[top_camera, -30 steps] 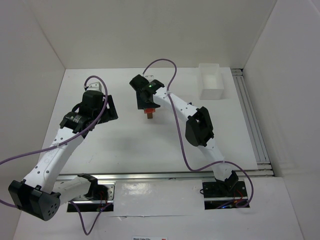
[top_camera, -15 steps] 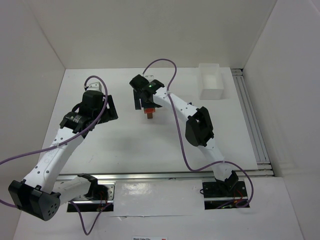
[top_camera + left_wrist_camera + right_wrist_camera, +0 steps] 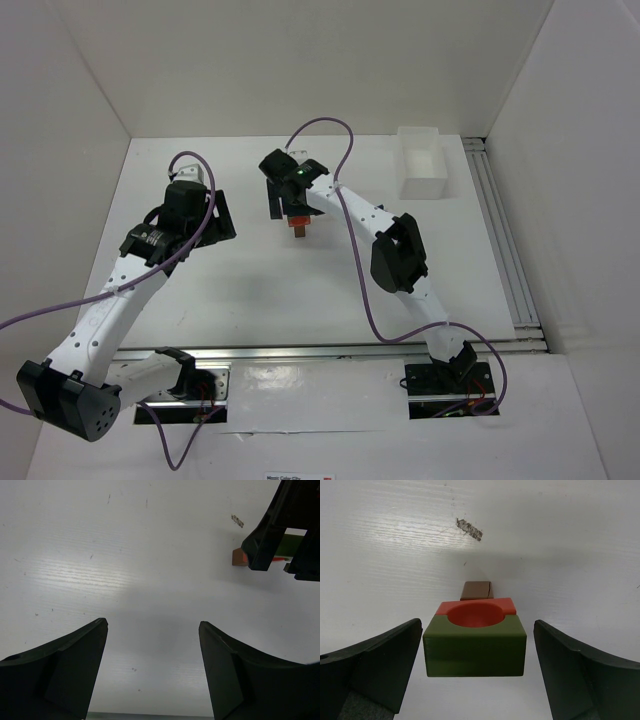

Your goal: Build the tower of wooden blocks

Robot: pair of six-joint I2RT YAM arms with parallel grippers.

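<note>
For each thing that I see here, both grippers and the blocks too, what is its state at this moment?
left gripper: open, holding nothing.
right gripper: open, one finger each side of the green block, not gripping.
green block: topmost, resting on the red block.
red block: under the green one, partly covered.
brown block: lowest, on the table, mostly hidden.
white bin: upright, far right of table.

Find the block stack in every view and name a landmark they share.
Top external: the block stack sits upper centre, under the right gripper.
Left wrist: upper right, partly hidden behind that gripper's fingers.
Right wrist: centre, its green block facing the camera.
Shared landmark: the right gripper, open, flanking the stack.
</note>
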